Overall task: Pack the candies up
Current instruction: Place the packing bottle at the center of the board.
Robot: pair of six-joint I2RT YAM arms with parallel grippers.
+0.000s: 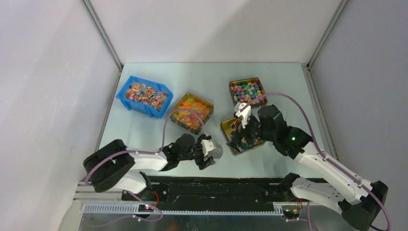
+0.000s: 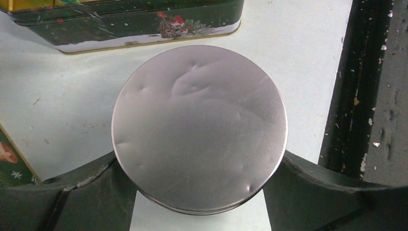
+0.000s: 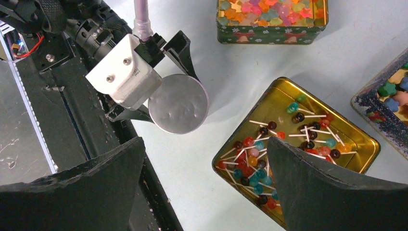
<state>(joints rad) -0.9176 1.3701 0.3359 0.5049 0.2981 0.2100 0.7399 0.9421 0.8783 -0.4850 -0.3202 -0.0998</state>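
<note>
I see the candies [image 3: 250, 163], small lollipops with red, blue, green, orange and dark heads on thin white sticks. They lie heaped in an open gold tin [image 3: 281, 105] on the pale bench [image 3: 231, 57]. My right pincer [image 3: 206, 149] hangs above the gold tin, its two dark fingers spread wide with nothing between them. Just left of the gold tin, toward the arm bases, my left pincer [image 2: 199, 183] grips a round, dented silver tin [image 2: 199, 127] by its sides. Beyond the gold tin and to its left stands a green tin [image 3: 269, 34] of star-shaped sweets. Farther left again is a blue bin [image 1: 142, 108].
</note>
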